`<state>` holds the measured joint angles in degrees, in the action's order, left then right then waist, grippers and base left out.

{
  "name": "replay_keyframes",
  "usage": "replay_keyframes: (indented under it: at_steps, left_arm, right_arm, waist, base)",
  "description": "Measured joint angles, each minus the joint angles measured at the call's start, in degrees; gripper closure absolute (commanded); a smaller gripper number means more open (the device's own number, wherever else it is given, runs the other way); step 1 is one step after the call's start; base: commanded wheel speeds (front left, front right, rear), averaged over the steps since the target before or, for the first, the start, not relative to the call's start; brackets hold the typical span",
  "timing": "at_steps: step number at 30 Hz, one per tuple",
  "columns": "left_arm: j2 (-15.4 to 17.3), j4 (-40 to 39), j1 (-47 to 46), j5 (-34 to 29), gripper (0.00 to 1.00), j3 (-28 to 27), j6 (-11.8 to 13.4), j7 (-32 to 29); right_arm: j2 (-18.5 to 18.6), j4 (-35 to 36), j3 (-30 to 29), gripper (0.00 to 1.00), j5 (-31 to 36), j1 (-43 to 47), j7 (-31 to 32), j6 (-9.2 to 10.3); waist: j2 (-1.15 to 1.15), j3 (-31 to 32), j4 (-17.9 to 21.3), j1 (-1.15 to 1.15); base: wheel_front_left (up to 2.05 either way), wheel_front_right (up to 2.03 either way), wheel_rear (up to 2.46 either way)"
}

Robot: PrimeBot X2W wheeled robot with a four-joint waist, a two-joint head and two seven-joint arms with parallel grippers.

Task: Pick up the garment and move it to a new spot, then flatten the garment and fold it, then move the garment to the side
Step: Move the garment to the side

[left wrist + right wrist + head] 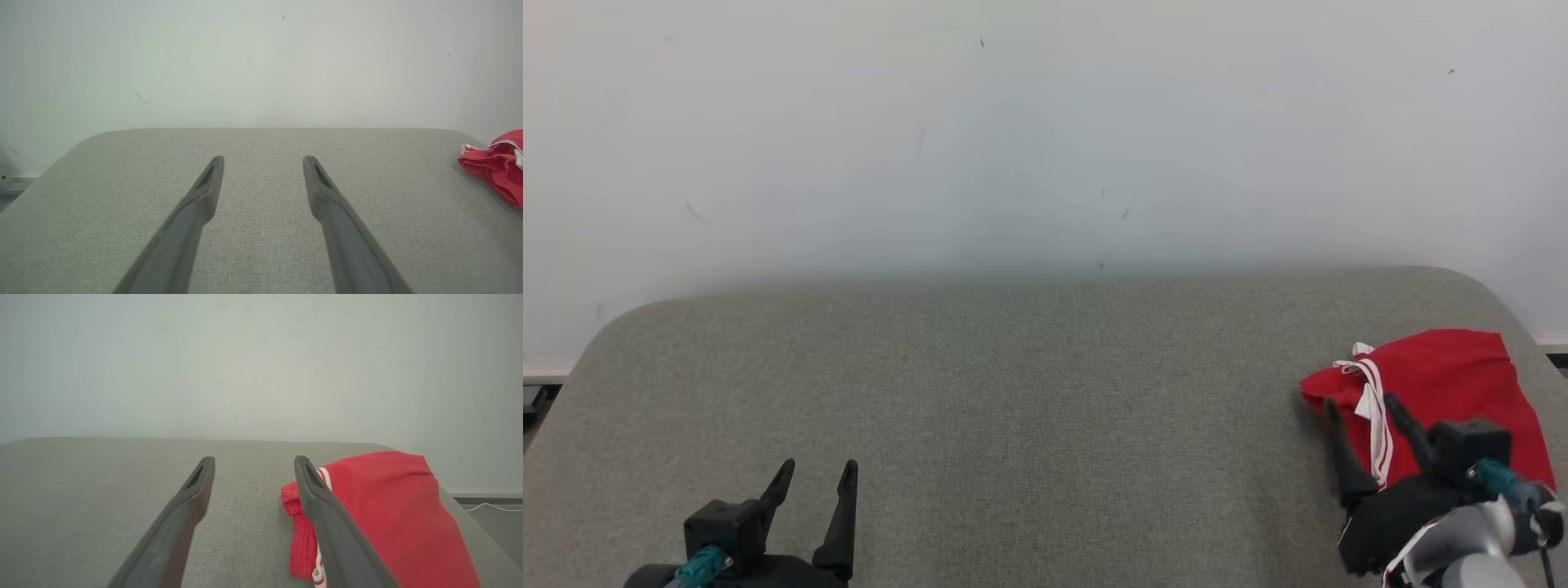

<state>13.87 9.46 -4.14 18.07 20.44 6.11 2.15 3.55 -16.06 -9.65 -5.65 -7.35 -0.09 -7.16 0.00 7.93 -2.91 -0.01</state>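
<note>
The grey counter (1045,384) has rounded far corners against a pale wall (1045,122), and most of its cloth top lies bare. The red garment (1445,376), bunched with white trim, sits near the far right corner, close to the right edge. The right tool (1360,402) is spread at the garment's left edge, gripping nothing. The left tool (818,467) is spread over bare counter at the near left, well apart.
</note>
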Motion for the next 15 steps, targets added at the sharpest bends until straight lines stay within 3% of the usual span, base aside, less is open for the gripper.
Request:
replay_keyframes:
  at_steps: [6, 15]
  left_arm:
    - [-0.5, -0.1, 0.5, 0.7, 0.0, -2.1, 0.4, 1.0]
    - [-0.3, 0.4, 1.7, 1.2, 0.0, -2.2, 0.3, 1.8]
  right_arm:
    - [0.0, 1.2, 6.4, 0.0, -3.4, 3.4, 0.0, 0.0]
    - [0.0, 1.4, 10.3, 0.0, -6.1, 4.4, 0.1, -0.01]
  waist:
    - [0.0, 0.4, 0.5, 0.0]
    - [0.0, 0.3, 0.8, 0.01]
  base:
    - [0.0, 0.0, 0.0]
    - [0.0, 0.0, 0.0]
